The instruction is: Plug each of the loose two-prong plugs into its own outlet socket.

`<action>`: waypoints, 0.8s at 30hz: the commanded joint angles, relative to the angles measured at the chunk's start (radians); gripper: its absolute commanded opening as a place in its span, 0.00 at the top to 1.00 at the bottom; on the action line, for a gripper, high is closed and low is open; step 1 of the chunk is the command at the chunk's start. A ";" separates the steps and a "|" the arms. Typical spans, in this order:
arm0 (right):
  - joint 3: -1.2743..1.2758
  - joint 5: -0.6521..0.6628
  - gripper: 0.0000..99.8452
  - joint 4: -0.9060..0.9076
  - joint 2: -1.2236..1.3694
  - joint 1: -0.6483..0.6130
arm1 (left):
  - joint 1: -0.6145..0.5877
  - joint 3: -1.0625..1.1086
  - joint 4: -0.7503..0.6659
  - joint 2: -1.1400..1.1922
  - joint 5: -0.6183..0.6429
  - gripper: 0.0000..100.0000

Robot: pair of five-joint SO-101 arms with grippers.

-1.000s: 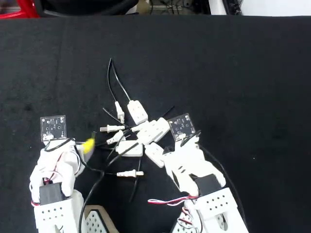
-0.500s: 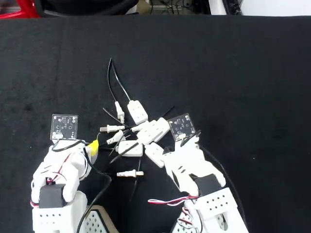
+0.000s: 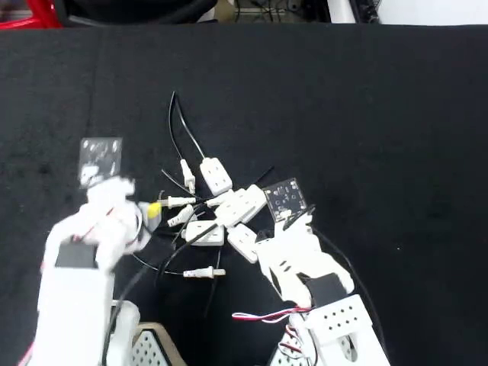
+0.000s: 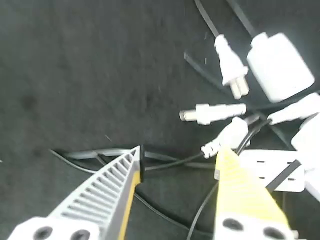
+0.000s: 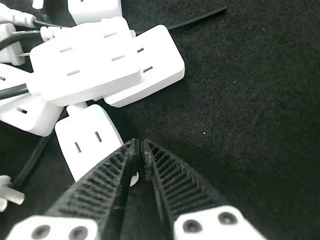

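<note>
While no plug can be seen seated in any socket, the task is judged to be at its outset, with every insertion left to do. High view: on the black table cloth (image 3: 366, 114) a cluster of white outlet blocks (image 3: 236, 204) lies between the two arms, and four loose two-prong plugs lie on its left-arm side: the upper plug (image 3: 186, 175), the middle plug (image 3: 174, 202), the slanted plug (image 3: 181, 216) and, apart and nearer the arm bases, the lone plug (image 3: 203, 272). The left arm (image 3: 88, 236) puts its yellow fingertip (image 3: 152, 210) just beside one end of the middle plug; the right arm (image 3: 301, 263) rests at the near edge of the cluster. Left wrist view: the left gripper (image 4: 180, 154) is partly open and holds nothing. The slanted plug (image 4: 225, 141) lies at the tip of the yellow finger (image 4: 240, 195), at the edge of the gap rather than centred in it; the middle plug (image 4: 212, 114) and upper plug (image 4: 231, 64) lie beyond the fingertips. Right wrist view: the right gripper (image 5: 139, 147) is pressed together with nothing visibly between its fingers; a single outlet block (image 5: 90, 142) lies just beside the tips, and stacked blocks (image 5: 100, 62) lie beyond.
</note>
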 commanded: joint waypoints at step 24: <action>-0.007 0.008 0.98 -0.008 -0.004 -0.017 | 0.110 -0.469 -0.140 0.798 0.028 0.75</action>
